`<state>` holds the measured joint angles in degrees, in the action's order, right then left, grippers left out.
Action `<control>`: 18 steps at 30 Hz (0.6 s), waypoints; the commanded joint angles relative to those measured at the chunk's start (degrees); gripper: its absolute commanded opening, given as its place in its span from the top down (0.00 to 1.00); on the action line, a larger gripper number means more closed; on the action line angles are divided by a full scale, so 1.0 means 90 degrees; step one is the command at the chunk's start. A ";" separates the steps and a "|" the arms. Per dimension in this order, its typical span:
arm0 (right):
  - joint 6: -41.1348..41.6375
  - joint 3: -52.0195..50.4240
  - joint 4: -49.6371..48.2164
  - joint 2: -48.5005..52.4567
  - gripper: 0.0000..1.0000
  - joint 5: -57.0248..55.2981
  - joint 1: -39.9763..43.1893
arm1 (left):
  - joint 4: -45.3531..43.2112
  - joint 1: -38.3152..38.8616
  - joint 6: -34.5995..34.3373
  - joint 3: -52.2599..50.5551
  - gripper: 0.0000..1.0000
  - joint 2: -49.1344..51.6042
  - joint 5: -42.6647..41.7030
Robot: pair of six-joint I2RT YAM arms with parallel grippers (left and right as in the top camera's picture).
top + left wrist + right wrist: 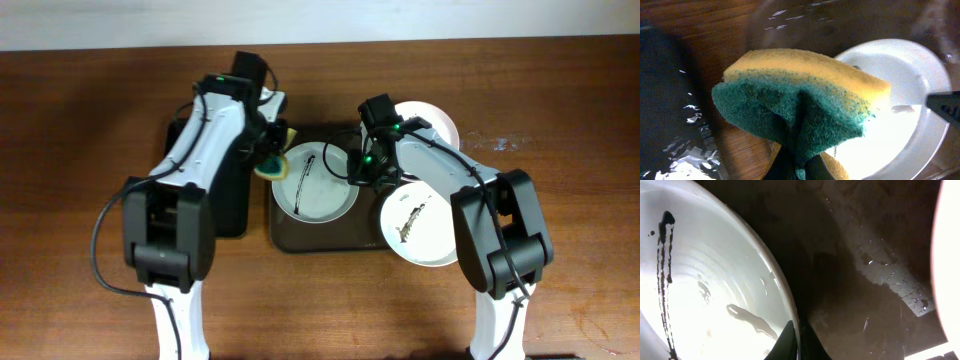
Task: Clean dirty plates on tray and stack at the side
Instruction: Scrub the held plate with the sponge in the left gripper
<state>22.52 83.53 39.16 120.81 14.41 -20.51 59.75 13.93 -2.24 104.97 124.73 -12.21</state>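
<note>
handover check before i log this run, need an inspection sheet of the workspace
surface: wooden table, wet smears at far right
job's things: dark tray; streaked plate on it; second dirty plate at its right edge; white plate beyond
clutter: black mat left of tray
grippers: left gripper shut on sponge; right gripper shut on streaked plate's rim
cables: black cable looping by left arm
surroundings: pale strip beyond table

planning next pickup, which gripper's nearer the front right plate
Right. Right gripper, pinching the middle plate's rim, is beside the front right plate; left gripper is at the middle plate's left edge.
</note>
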 commanded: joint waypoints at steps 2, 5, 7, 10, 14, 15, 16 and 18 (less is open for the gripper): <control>0.0029 0.0010 0.0051 0.0197 0.96 0.0367 0.0124 | -0.0209 0.0709 -0.0051 0.0114 1.00 0.0544 0.0117; 0.0032 -0.0175 -0.0165 0.0248 0.96 0.0763 0.0209 | -0.0097 0.1112 0.0605 0.0114 1.00 0.1273 0.0119; 0.0032 -0.0180 -0.0199 0.0255 0.96 0.0782 0.0209 | 0.0335 0.1144 0.0729 0.0114 1.00 0.1467 0.0121; -0.0085 -0.0202 -0.0223 0.0272 0.96 0.1188 0.0272 | 0.1088 0.1052 0.1491 0.0129 1.00 0.1462 0.0721; -0.0143 -0.0432 -0.0406 0.0291 0.96 0.1851 0.0474 | -0.0231 0.0544 0.0726 0.0114 1.00 0.1469 0.1236; -0.0143 -0.0432 -0.0406 0.0294 0.96 0.1855 0.0503 | 0.0267 0.0576 0.0753 0.0119 1.00 0.1467 0.0741; -0.0143 -0.0432 -0.0408 0.0296 0.96 0.1855 0.0525 | 0.0998 0.0600 0.1333 0.0119 1.00 0.1467 -0.0243; -0.0138 -0.0432 -0.0478 0.0296 0.96 0.1877 0.0539 | 0.2152 0.0600 0.3084 0.0119 1.00 0.1467 -0.1552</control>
<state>20.53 80.60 35.44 121.75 29.56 -15.81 69.47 20.36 9.47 108.77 134.15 -14.48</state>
